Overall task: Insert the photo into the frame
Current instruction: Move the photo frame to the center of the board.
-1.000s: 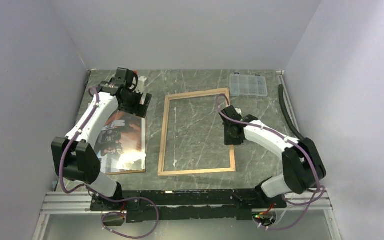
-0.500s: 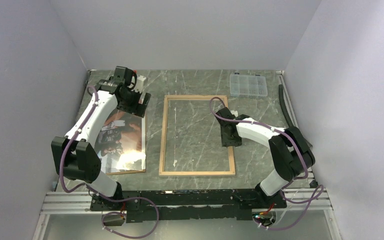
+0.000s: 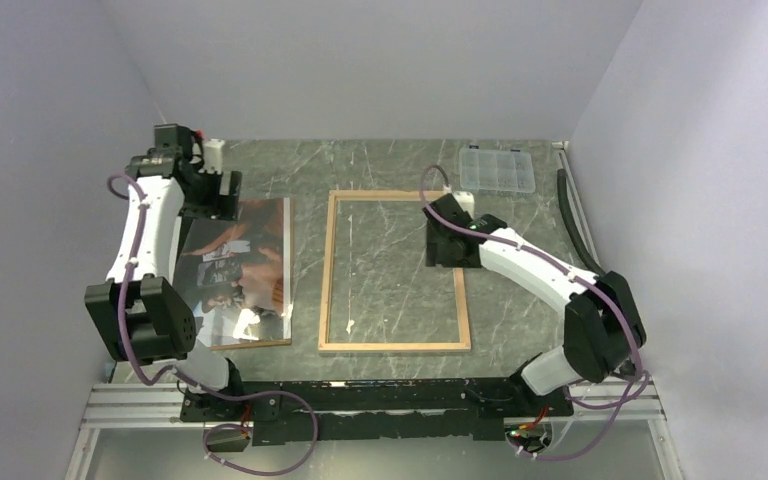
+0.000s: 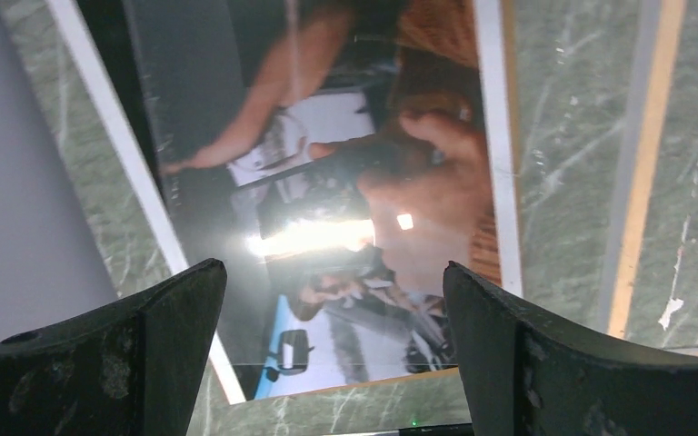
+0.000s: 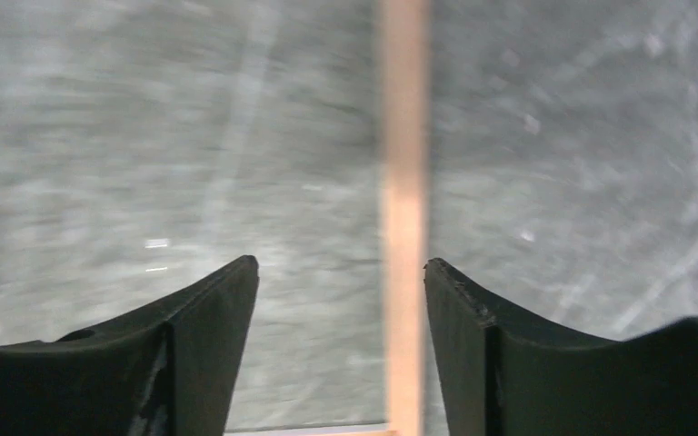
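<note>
Where the right gripper [image 5: 341,263] hangs: jaws apart, empty, above the frame [image 5: 404,182], its right rail.
Frame: thin light-wood rectangle, flat on the table [image 3: 380,165].
Photo [image 3: 240,270]: glossy, dark, skin tones, white border; face up below the left gripper [image 4: 332,272].
Left gripper: spread wide, empty.
Box [image 3: 497,170]: clear, beyond the right gripper.

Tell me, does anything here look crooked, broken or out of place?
Nothing broken or spilled. The photo lies flat beside the frame, a brown panel edge peeking out beneath it; the bright patch on it is only glare.
</note>
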Action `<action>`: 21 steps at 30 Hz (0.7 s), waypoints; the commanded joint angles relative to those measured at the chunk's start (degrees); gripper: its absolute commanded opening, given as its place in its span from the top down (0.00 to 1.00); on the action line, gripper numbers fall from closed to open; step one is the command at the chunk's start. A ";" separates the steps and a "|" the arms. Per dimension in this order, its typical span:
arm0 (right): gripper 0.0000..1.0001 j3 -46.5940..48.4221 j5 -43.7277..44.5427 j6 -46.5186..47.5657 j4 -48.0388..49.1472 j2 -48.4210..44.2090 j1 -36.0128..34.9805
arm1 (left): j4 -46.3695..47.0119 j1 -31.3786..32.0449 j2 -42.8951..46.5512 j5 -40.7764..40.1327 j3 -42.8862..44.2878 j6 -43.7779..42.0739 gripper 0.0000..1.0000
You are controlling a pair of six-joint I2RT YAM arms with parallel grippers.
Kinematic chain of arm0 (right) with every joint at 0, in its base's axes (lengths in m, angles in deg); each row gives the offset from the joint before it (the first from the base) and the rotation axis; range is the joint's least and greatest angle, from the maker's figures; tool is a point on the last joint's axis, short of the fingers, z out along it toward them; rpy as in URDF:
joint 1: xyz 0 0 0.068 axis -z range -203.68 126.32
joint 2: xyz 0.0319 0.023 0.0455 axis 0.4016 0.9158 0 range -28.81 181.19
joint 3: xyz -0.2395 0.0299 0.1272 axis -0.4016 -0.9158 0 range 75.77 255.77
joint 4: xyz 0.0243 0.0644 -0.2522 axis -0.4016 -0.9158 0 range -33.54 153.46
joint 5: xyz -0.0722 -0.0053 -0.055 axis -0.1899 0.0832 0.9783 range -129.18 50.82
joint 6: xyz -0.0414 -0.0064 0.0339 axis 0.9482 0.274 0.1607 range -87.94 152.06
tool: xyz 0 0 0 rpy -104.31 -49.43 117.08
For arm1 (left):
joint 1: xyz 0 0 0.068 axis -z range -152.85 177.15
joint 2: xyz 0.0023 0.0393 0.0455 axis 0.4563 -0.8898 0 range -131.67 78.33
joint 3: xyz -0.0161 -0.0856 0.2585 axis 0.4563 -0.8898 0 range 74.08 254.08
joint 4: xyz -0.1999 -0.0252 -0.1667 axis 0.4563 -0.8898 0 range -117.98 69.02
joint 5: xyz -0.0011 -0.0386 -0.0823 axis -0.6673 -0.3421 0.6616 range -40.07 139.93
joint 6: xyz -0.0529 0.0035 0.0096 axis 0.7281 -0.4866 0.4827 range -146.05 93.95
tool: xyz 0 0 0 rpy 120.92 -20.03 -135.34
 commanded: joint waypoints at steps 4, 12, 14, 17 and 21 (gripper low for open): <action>0.18 20.29 -0.27 -6.82 4.70 9.19 -16.94 | 0.68 -13.92 -3.13 -0.05 4.37 -5.24 0.05; 0.14 44.81 0.81 -5.52 1.98 34.63 -25.89 | 10.41 -24.83 -5.18 -4.93 -2.06 -6.04 0.07; 0.14 48.50 1.95 -5.08 0.79 38.44 -26.80 | 14.28 -25.40 -4.34 -7.72 -6.53 -7.01 0.09; 0.14 51.31 3.45 -5.48 -1.37 42.15 -27.30 | 19.75 -25.40 -3.87 -11.97 -11.08 -8.63 0.13; 0.16 47.18 2.29 -5.67 2.86 41.99 -27.37 | 25.84 -25.72 -4.87 -17.23 -14.32 -10.47 0.16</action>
